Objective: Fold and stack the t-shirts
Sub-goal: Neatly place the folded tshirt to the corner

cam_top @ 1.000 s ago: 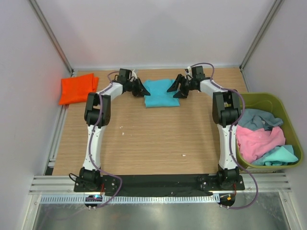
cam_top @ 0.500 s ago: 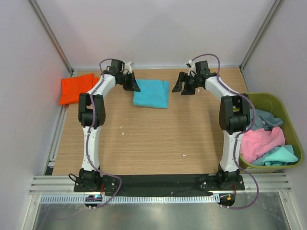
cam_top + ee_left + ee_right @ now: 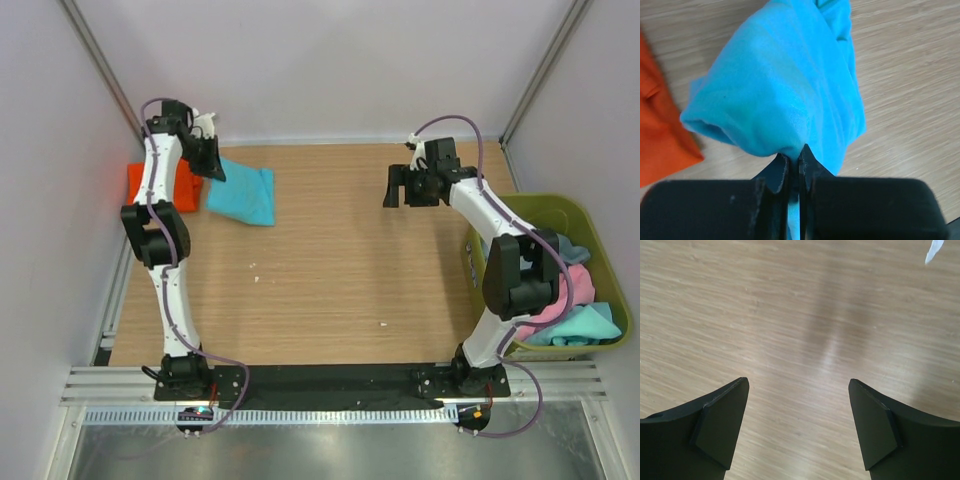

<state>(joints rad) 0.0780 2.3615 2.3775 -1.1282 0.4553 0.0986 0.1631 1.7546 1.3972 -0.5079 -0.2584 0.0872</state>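
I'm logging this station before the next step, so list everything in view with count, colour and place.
turquoise t-shirt: one, turquoise-blue, far left of the table, edge pinched by the left gripper
orange t-shirt: one, bright orange, far-left corner, partly behind the left arm
bin: one, olive-green, at the table's right edge
pink t-shirt: one, pink, heaped in the bin
grey-blue t-shirt: one, grey-blue, in the bin
teal t-shirt: one, teal, in the bin
table: one, light wood
left gripper: black, closed on the turquoise t-shirt
right gripper: black, open, empty, over bare wood
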